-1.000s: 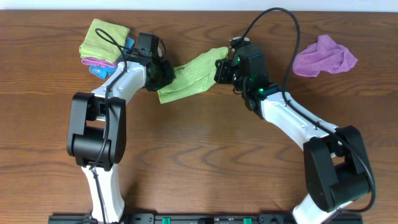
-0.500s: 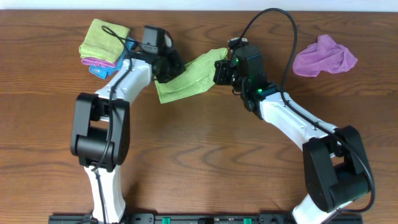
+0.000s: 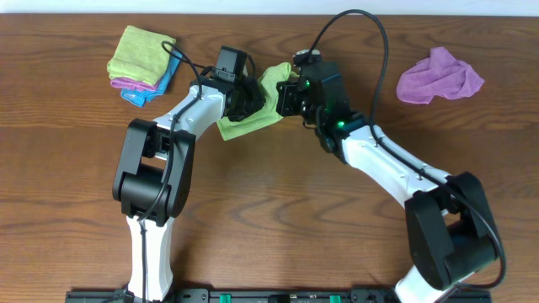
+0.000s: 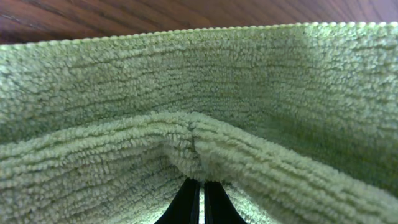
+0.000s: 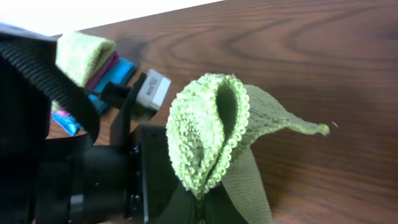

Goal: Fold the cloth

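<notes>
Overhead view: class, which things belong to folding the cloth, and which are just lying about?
In use: lime-green cloth; left gripper and right gripper, both shut on it.
Lying about: stack of folded cloths, top left; crumpled purple cloth, top right.

Robotics laboratory workstation: cabled left arm (image 3: 147,172) and right arm (image 3: 389,164) on a rail (image 3: 278,296) at the wood-grain desk's (image 3: 278,227) lower edge.

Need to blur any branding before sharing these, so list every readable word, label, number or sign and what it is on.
None: no view shows readable text.
The pale tag-like block in the right wrist view is too blurred to read.
The cloth, the folded stack and the purple cloth show no labels.
</notes>
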Tool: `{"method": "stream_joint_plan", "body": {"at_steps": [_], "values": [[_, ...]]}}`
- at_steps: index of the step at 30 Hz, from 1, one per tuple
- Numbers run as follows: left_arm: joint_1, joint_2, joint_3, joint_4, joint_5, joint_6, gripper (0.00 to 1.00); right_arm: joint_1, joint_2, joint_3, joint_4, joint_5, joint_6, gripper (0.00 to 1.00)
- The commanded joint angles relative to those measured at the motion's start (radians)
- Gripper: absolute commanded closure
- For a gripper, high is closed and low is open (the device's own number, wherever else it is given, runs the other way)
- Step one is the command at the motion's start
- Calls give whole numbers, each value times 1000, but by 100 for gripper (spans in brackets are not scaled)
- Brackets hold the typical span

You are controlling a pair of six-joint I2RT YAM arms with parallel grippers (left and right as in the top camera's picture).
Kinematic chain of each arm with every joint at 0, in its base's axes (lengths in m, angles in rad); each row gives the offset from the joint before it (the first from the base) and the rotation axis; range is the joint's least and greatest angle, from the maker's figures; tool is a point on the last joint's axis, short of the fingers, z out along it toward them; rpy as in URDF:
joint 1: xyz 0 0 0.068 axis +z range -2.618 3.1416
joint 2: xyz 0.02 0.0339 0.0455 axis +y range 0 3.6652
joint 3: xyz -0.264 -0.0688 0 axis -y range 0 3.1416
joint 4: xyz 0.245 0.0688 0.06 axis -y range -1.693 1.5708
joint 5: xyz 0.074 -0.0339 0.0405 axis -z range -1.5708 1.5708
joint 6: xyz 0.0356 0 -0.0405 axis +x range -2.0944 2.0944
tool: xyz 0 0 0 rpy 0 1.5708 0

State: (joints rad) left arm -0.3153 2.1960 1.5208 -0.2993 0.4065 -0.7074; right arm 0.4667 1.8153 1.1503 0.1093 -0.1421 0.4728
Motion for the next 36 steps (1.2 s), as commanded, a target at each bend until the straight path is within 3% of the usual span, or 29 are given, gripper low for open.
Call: {"method": "stream_joint_plan", "body": {"at_steps": [1,8,17,33,34,36], "values": [[4,7,18,1,-28,-6,94,38,-4,26,2,-12,-40,99],[61,-51,20,-26,6,34,94,95,-2,26,-9,24,-93,99],[186,-229,20,-172,2,137,94,105,30,26,10,35,-116,99],[219,-328,20,-280,2,170,94,216,233,125,61,30,-189,99],[220,-330,20,-283,3,170,94,224,239,130,58,31,-191,98],[224,-336,20,-291,5,170,94,242,242,131,59,31,-204,82]]}}
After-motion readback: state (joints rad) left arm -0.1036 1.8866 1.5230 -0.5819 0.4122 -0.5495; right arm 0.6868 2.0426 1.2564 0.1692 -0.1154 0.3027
